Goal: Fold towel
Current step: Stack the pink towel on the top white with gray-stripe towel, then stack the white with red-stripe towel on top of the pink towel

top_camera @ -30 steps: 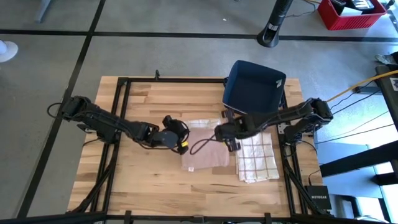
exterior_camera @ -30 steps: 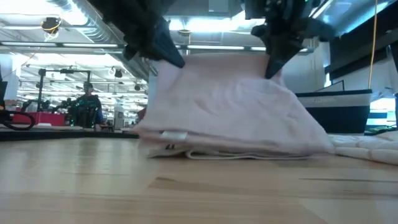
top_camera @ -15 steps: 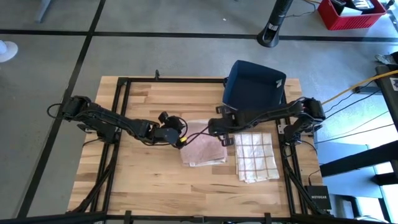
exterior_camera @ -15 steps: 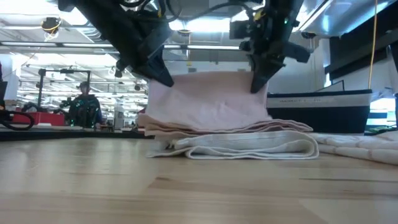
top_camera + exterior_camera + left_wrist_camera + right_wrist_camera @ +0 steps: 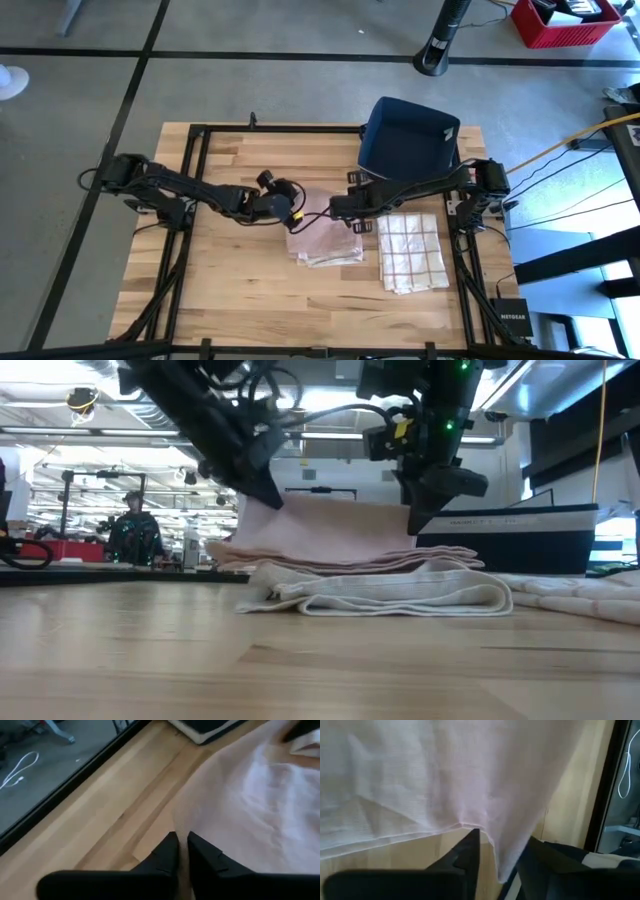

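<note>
A pink towel lies folded in several layers at the table's middle. Its top layer is still raised along the far edge, between my two grippers. My left gripper is at the towel's far left corner, shut on it. My right gripper is at the far right corner; its fingers stand apart, and the towel's corner hangs down between them. My left gripper pinches the top layer's far left corner between its two fingers, slanting down from the table's left. That corner stays raised above the lower layers, which rest on the table. Whether my right gripper's parted fingers still touch the cloth, I cannot tell.
A white towel with brown checks lies flat just to the right of the pink one. A dark blue bin stands at the far right of the table. A person is in the room far behind the table.
Both grippers have gone down and toward the table's far edge, the right one also leftward. The towel's raised layer has come down with them but is still raised above the layers beneath. My right gripper's fingers have parted.
</note>
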